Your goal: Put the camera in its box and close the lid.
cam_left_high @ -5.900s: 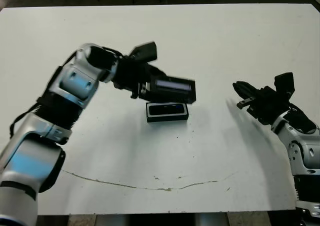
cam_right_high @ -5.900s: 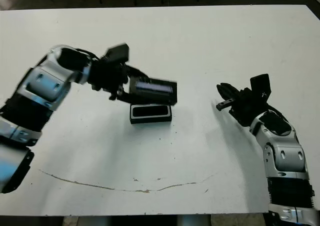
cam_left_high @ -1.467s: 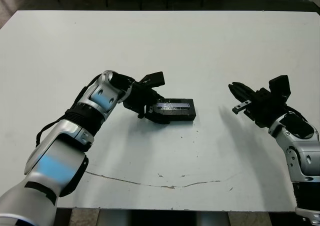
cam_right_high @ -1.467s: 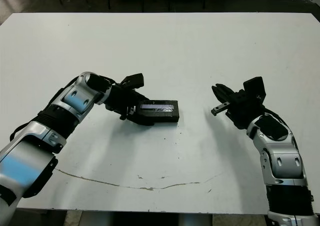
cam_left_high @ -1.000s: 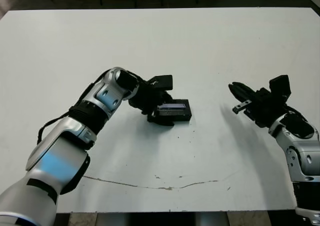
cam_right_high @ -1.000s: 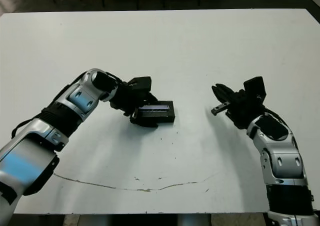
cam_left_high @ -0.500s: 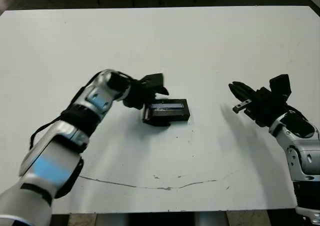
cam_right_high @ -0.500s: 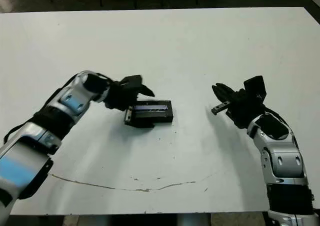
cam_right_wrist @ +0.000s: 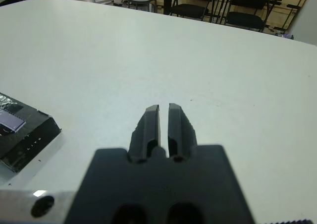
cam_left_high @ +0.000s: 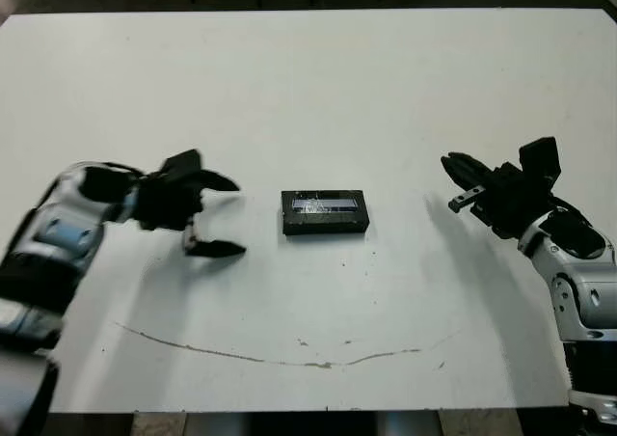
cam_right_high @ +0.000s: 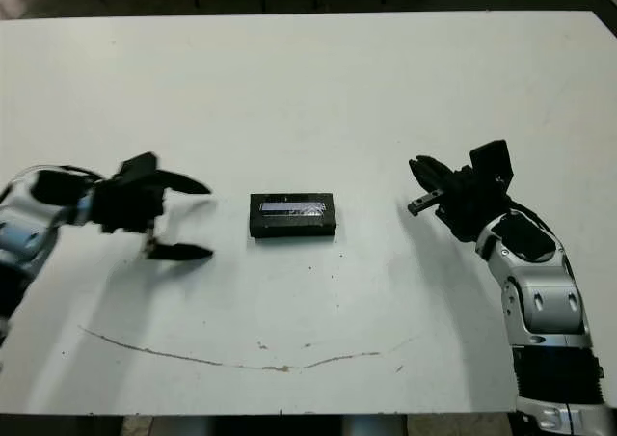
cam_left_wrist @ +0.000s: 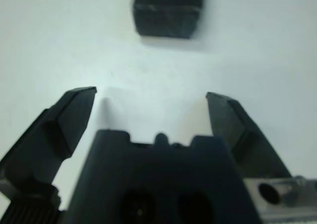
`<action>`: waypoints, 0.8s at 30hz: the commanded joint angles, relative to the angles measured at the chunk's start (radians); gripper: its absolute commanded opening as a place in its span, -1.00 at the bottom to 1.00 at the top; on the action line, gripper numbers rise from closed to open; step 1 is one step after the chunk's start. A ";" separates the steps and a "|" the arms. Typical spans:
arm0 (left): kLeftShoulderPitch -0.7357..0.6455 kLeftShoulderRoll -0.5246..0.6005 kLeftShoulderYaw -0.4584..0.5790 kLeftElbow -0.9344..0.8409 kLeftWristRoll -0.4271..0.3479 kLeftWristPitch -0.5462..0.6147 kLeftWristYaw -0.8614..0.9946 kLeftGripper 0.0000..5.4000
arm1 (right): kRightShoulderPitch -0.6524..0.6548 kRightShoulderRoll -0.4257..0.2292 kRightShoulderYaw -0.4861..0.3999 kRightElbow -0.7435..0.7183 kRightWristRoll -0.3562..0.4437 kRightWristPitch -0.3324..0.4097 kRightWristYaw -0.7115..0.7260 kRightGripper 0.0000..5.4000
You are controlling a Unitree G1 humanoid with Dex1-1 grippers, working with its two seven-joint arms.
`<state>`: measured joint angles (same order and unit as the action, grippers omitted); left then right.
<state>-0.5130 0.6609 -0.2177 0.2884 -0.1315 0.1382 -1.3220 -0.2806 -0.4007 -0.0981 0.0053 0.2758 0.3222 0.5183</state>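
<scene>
— Where was the box [cam_left_high: 324, 212]?
— It lay flat near the middle of the white table [cam_left_high: 386, 98], with the lid [cam_left_high: 325, 202] seated on it, glossy panel up.
— And the claws?
— The left gripper [cam_left_high: 220, 214] hung just to the box's left, apart from it, fingers spread wide and empty. The right gripper [cam_left_high: 455, 183] sat well off to the right, fingers pinched together, holding nothing.
</scene>
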 commanded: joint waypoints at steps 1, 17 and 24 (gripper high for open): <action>0.054 0.086 0.032 -0.098 0.000 0.038 -0.004 1.00 | 0.001 -0.002 0.001 0.017 -0.005 0.007 -0.002 -1.00; 0.309 -0.481 0.220 -0.693 -0.022 0.162 0.996 0.51 | 0.036 0.107 -0.008 -0.025 -0.008 -0.011 -0.137 -1.00; 0.349 -0.700 0.008 -0.747 0.042 0.258 1.209 0.03 | 0.078 0.198 -0.033 -0.098 0.013 -0.024 -0.243 -1.00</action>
<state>-0.1912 -0.0208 -0.1819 -0.4633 -0.0985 0.3577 -0.1322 -0.2280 -0.2182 -0.1151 -0.0795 0.2851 0.3027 0.2970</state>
